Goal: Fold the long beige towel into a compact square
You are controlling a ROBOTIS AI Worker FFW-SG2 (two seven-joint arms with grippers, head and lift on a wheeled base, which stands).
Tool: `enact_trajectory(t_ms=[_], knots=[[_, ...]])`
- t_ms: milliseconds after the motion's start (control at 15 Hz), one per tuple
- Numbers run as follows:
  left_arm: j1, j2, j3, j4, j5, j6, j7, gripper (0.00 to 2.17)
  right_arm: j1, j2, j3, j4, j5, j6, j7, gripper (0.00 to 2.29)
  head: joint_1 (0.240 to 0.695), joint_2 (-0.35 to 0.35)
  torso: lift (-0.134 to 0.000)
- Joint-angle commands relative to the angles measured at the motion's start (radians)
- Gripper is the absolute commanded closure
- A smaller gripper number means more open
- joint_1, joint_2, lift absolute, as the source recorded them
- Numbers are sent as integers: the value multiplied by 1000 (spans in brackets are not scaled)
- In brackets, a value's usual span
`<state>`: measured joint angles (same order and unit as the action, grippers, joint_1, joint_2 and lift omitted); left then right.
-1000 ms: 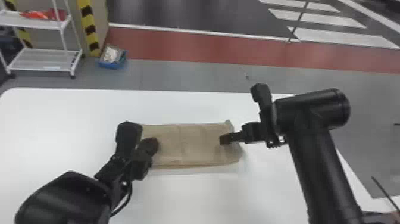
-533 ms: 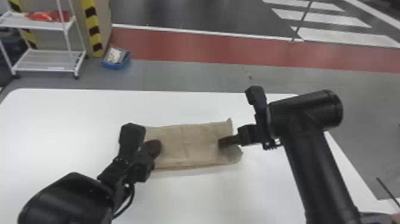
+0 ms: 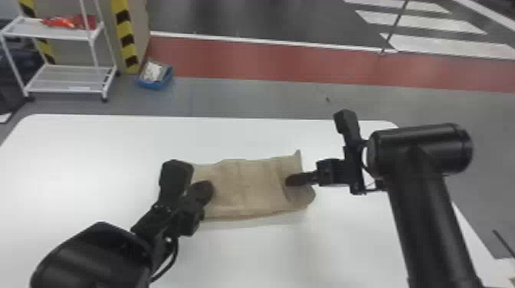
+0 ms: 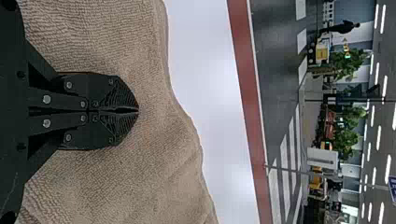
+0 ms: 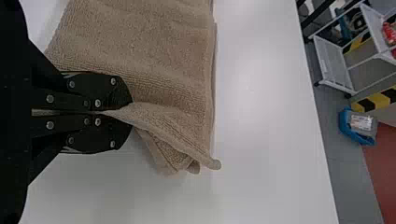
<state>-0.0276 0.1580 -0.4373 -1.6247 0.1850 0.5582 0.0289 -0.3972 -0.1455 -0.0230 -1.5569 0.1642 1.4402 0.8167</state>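
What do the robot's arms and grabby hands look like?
The left arm and right arm are black, with thick, rounded parts. A thin dark cable loops beside the left one. The left gripper and right gripper each have two flat black fingers with round silver screws. The left one's fingertips have fine ridges.

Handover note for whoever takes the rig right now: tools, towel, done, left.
Left tool: shut, nothing seen between its fingers, at the towel's left part.
Right tool: shut on the towel's right end, pinching a fold.
Towel: oblong across the white table, right end rumpled.
Done: more than one layer shows at the pinched end, so it looks partly folded.
Left: likely bring the right end over, then square it up.
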Motion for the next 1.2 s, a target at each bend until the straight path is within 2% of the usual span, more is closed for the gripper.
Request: enact_trajectory(t_ms=[0,400,533,667,733,800,867,1000,1133], knots=[[5,0,-3,-1,-2,6,-1,2003,20,0,-57,-61,-63,19,5,1177,695,-169,-124],[15,-3,-28,-9,-2,39,-6,2003,41,1,-140,-143,-247,59,10,1177,695,-167,-124],[14,-14,-35,-9,-1,46,-15,2003,46,11,-146,-175,-296,93,2,1177,695,-165,-124],[9,-26,-49,-4,2,42,-12,1990,52,38,-153,-206,-321,118,-1,1177,695,-163,-124],[9,-29,-44,-7,4,36,-10,1909,52,43,-161,-207,-324,121,-5,1177,695,-160,-124],[12,-26,-34,-21,7,39,-10,1730,52,43,-170,-207,-330,130,-7,1177,695,-158,-124],[14,-20,-24,-49,11,39,-9,1453,52,40,-186,-207,-331,132,-7,1177,695,-160,-124],[20,-12,6,-104,22,55,-21,1389,49,26,-227,-201,-359,132,-8,1177,695,-158,-124],[26,12,34,-127,31,73,-23,1389,44,15,-252,-198,-365,132,-10,1177,695,-162,-124]])
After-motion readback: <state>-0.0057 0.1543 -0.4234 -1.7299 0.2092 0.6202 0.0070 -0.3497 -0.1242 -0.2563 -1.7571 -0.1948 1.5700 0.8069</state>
